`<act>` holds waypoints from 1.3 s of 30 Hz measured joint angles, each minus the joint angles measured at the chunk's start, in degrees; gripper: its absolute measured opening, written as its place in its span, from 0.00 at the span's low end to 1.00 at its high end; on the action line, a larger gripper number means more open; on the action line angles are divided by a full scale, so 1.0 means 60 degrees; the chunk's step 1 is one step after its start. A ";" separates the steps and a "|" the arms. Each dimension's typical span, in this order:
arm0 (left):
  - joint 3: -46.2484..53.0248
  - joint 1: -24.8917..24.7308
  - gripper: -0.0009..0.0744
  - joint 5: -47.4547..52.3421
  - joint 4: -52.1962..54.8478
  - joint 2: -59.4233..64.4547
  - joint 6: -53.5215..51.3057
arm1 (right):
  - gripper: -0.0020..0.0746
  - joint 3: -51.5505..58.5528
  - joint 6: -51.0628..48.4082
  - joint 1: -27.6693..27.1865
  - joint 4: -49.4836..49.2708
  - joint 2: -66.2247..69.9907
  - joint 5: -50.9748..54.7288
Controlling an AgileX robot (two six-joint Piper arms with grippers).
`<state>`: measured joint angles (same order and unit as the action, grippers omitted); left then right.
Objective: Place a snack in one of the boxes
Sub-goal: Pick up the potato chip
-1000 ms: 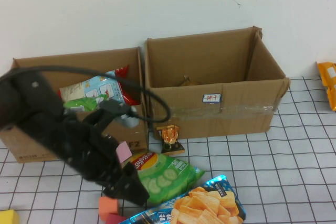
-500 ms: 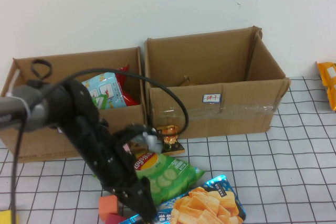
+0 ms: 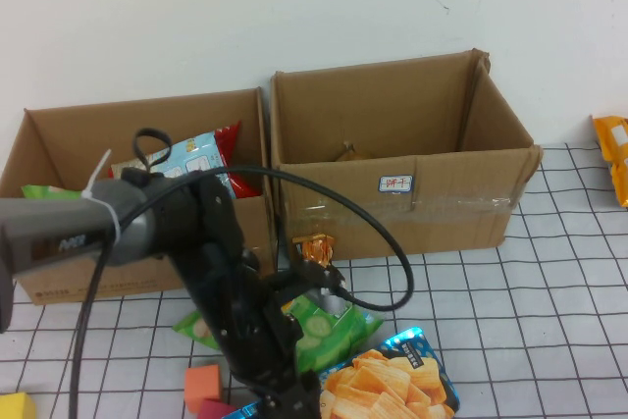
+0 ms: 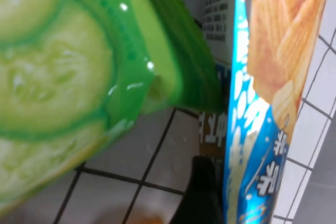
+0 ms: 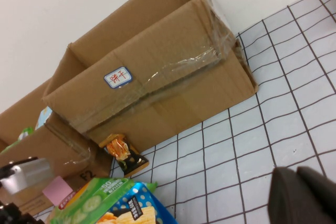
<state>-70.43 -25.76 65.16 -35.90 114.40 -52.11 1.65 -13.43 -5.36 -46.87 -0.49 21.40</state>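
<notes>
White table [image 3: 549,301] ruled with a black grid. Two open brown cardboard boxes stand side by side at its rear: left box [image 3: 59,272], right box [image 3: 412,208] bearing a small white label. Before them lie a small orange-and-black snack packet [image 3: 316,252], a green cucumber-print crisp bag [image 3: 329,326], a blue crisp bag [image 3: 392,385], an orange block [image 3: 201,385], a yellow block [image 3: 15,406] and, far right, an orange packet [image 3: 613,154].
</notes>
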 joint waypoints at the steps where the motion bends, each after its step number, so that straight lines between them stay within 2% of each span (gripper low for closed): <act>1: 0.0000 -0.0075 0.71 -0.0026 0.0060 0.0000 0.0038 | 0.02 0.0000 -0.0014 0.0000 0.0000 0.0000 0.0000; 11: 0.0000 -0.0376 0.71 -0.0906 0.0545 0.0000 0.0875 | 0.02 0.0000 -0.0014 0.0000 0.0000 0.0000 0.0000; 14: 0.0000 -0.0373 0.68 -0.1053 0.0546 0.0049 0.1012 | 0.02 0.0000 -0.0014 0.0000 0.0000 0.0000 0.0000; 17: 0.0000 -0.0373 0.58 -0.1068 0.0546 0.0171 0.1071 | 0.02 0.0000 -0.0014 0.0000 0.0000 0.0000 0.0000; 27: -0.0013 -0.0373 0.11 -0.0822 0.0446 0.0567 0.1141 | 0.02 0.0000 -0.0014 0.0000 0.0000 0.0000 0.0000; 31: -0.0214 -0.0373 0.05 -0.0448 0.0481 0.0590 0.1149 | 0.02 0.0000 -0.0014 0.0000 0.0000 0.0000 0.0000; 39: -0.1270 -0.0373 0.03 0.0324 0.0906 0.0018 0.1530 | 0.02 0.0000 -0.0014 0.0000 0.0000 0.0000 0.0000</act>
<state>-78.05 -28.00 67.11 -30.47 114.51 -42.93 1.65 -13.51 -5.36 -46.87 -0.49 21.40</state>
